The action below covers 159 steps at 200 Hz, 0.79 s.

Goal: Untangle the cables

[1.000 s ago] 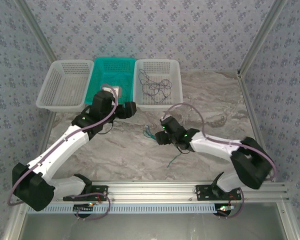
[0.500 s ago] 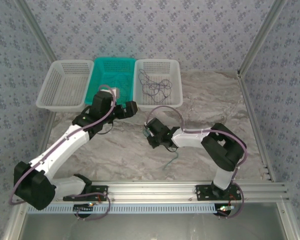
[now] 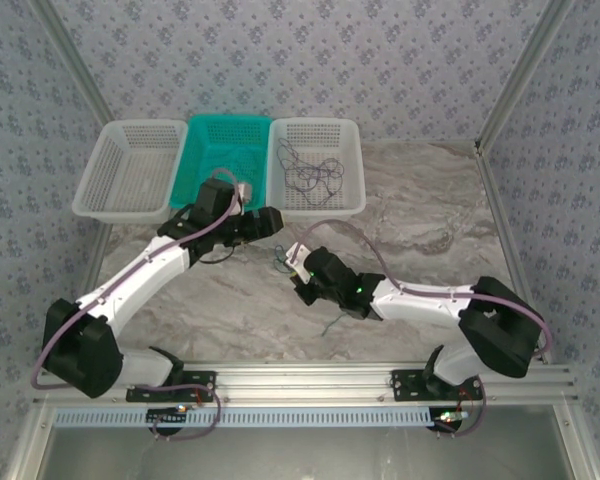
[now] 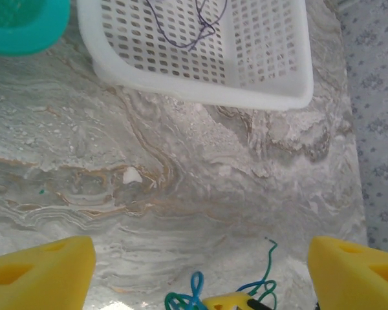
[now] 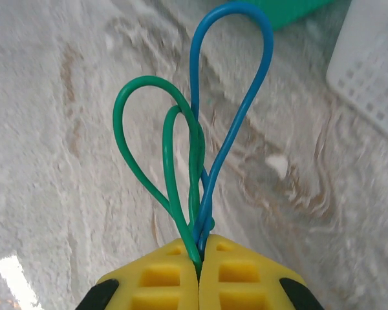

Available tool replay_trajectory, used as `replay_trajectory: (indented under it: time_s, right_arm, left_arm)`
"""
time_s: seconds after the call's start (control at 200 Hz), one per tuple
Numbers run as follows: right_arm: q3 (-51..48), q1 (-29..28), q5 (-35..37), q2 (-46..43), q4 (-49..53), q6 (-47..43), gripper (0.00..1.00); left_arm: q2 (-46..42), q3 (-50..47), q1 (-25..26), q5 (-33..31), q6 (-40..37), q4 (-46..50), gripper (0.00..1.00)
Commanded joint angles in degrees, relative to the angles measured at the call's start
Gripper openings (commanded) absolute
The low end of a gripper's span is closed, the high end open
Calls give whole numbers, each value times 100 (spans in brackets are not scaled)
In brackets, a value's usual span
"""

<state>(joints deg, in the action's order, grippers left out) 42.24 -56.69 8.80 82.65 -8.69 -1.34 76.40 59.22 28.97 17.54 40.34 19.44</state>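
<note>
**Speaker one:** What could go wrong for the robot from here?

**Speaker two:** Nearest the arm bases, the right gripper (image 5: 199, 261) pinches a blue cable (image 5: 269, 51) and a green cable (image 5: 145, 79) together. Their loops stand up out of the pads and cross just above the pinch. If the arm pulls away with both clamped, that crossing would probably tighten into a knot instead of parting. A loose tail (image 3: 332, 322) trails on the desk (image 3: 420, 210) beside the arm and could snag. Wire this thin may also slip free.

**Speaker one:** And the jaws?

**Speaker two:** The right jaws are clenched fully on those two cables. A little farther out, the left gripper (image 4: 200, 252) has its jaws spread wide, grasping nothing. It hovers over the desk with the coloured loops low between its pads. Closing there, it might catch both strands at once, or the other gripper's tip.

**Speaker one:** Where are the remaining cables?

**Speaker two:** Farthest away, dark cables (image 3: 310, 172) lie tangled in the right white basket (image 3: 316, 212). Beside it sit a teal basket (image 3: 230, 135) and another white basket (image 3: 85, 200).
</note>
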Motion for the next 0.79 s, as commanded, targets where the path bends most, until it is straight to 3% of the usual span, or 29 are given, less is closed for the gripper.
replay_trajectory:
  time_s: [0.0, 0.13, 0.31, 0.445, 0.58, 0.79]
  right_arm:
    - [-46, -36, 150, -165, -200, -334, 0]
    - [-62, -27, 298, -245, -255, -270, 0]
    - [-162, -9, 330, -262, -386, -235, 0]
    - [-133, -9, 414, -317, -332, -208, 0]
    - [-154, 27, 629, -346, -296, -73, 0]
    - [-532, 147, 681, -213, -574, 182, 5]
  left_arm:
    - [182, 71, -19, 739, 117, -256, 67]
    - [279, -70, 46, 913, 218, -385, 46]
    - [500, -194, 115, 1126, 165, -407, 38]
    - [583, -184, 205, 1075, 180, -432, 15]
    - [576, -97, 210, 964, 149, -375, 0]
    - [277, 197, 121, 668, -73, -252, 0]
